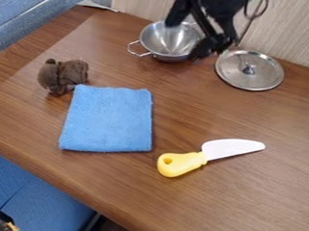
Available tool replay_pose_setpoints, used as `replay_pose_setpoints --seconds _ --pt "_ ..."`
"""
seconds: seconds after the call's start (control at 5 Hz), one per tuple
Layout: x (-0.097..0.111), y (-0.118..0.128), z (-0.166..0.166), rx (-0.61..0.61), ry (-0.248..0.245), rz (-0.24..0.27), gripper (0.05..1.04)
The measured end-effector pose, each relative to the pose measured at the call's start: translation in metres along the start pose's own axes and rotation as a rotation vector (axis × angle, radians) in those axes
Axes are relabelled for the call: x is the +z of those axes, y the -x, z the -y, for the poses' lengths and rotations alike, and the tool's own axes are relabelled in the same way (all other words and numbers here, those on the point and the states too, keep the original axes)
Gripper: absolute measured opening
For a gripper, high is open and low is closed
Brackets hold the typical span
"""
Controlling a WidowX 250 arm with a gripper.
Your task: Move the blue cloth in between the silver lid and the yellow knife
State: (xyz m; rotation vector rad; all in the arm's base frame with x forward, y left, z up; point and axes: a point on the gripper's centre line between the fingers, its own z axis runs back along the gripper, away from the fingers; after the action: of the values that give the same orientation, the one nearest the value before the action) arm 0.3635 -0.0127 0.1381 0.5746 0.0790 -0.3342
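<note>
Blue cloth point(108, 120) flat on tabletop point(243, 203), left of yellow knife point(182, 164), not between it and silver lid point(249, 70). Brown plush point(62, 76) at cloth's upper-left corner. Claw point(210, 46) up by metal bowl point(168, 40) and lid; can't tell its opening or grip.

Brown wooden surface point(115, 193): small dark-brown plush toy animal point(63, 76) near the far-left part, round silver metal bowl with wire side handle point(171, 40) toward the back by the pale wood-grain wall point(296, 34); blue fabric seating point(30, 8) alongside at upper left.
</note>
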Motion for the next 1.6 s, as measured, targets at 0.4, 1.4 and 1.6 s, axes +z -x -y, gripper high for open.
replay_pose_setpoints --seconds 0.4,1.4,1.6 --pt "0.024 0.043 -0.01 0.081 0.066 0.036 1.001" --pt "-0.059 0.116 0.043 -0.117 0.214 -0.118 1.001" --pt "-0.065 0.115 0.046 -0.146 0.311 -0.055 1.001"
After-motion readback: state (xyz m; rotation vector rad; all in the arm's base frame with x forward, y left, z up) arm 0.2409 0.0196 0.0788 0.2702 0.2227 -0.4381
